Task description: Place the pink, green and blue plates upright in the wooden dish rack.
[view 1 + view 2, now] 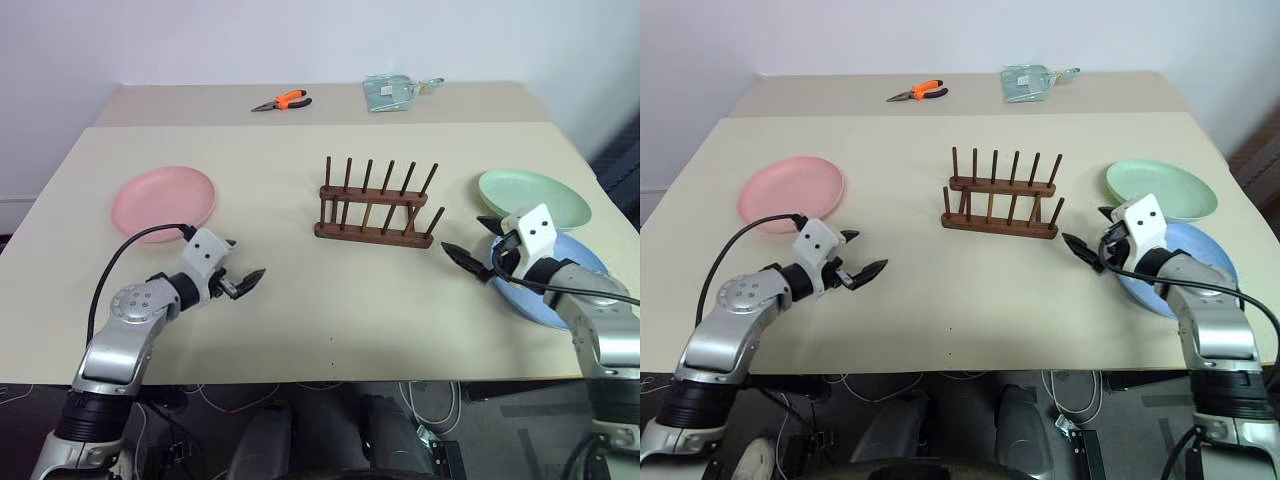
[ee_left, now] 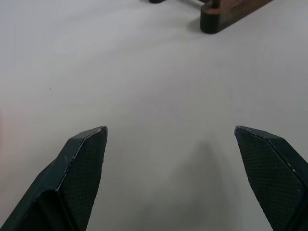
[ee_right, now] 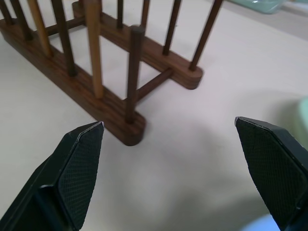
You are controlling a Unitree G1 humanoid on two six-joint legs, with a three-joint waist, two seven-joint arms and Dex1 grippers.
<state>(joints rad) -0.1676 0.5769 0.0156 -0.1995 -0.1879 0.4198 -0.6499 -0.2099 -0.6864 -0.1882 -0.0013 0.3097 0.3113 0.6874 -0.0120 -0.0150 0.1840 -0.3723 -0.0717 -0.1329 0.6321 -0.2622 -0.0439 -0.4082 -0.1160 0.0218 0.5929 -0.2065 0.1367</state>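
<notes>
The empty wooden dish rack (image 1: 378, 205) stands at the table's middle. The pink plate (image 1: 163, 200) lies flat at the left. At the right lies the green plate (image 1: 533, 197), with the blue plate (image 1: 565, 295) just nearer, partly under my right arm. My left gripper (image 1: 243, 262) hovers open and empty over bare table, near and right of the pink plate. My right gripper (image 1: 461, 232) is also open and empty, between the rack's right end and the two plates. In the right wrist view the rack (image 3: 110, 86) is close ahead of its spread fingers (image 3: 79, 163).
Orange-handled pliers (image 1: 283, 101) and a clear packet (image 1: 392, 92) lie on a second table butted against the far edge. The front table edge (image 1: 330, 378) runs beneath my arms. Open tabletop lies in front of the rack.
</notes>
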